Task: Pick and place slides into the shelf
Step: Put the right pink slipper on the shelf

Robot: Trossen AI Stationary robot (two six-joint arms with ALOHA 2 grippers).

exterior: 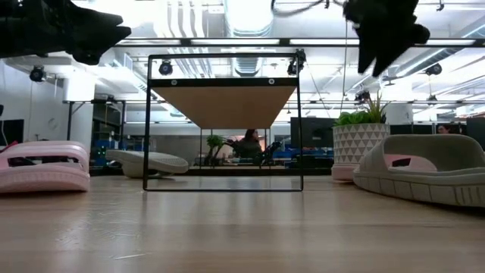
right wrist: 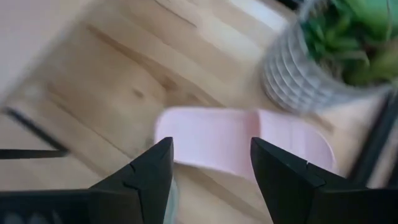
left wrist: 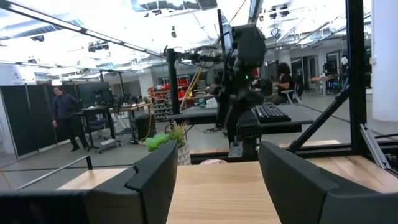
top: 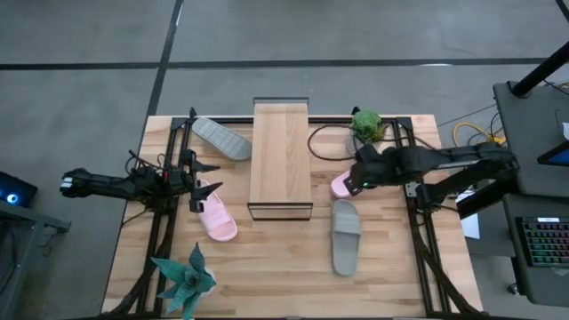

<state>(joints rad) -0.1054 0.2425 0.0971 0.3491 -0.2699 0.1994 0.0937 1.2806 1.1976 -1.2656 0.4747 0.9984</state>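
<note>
Grey concrete floor surrounds the wooden table (top: 284, 276) we see from above. On it stands the shelf (top: 281, 158), lengthwise at the middle. One grey slide (top: 222, 138) lies just beside the shelf's far left corner, another grey slide (top: 346, 236) near its front right corner. A pink slide (top: 215, 216) lies left of the shelf, under the left gripper (top: 201, 185), whose fingers stand wide and empty. The right gripper (top: 357, 182) hangs over a second pink slide (top: 340, 186), close to a potted plant (top: 368, 126); a second plant (top: 184, 280) sits at the front left.

From table height we look under the shelf's plank (exterior: 223, 105), with pink slide (exterior: 44, 167) left and grey slide (exterior: 424, 176) right.

Our left wrist camera looks across the shelf top (left wrist: 217, 190) between spread fingers (left wrist: 155, 177); a person (left wrist: 62, 118) stands far off.

Our right wrist view is blurred, yet the fingers (right wrist: 149, 177) seem wide apart above the pink slide (right wrist: 230, 146), not touching it.
</note>
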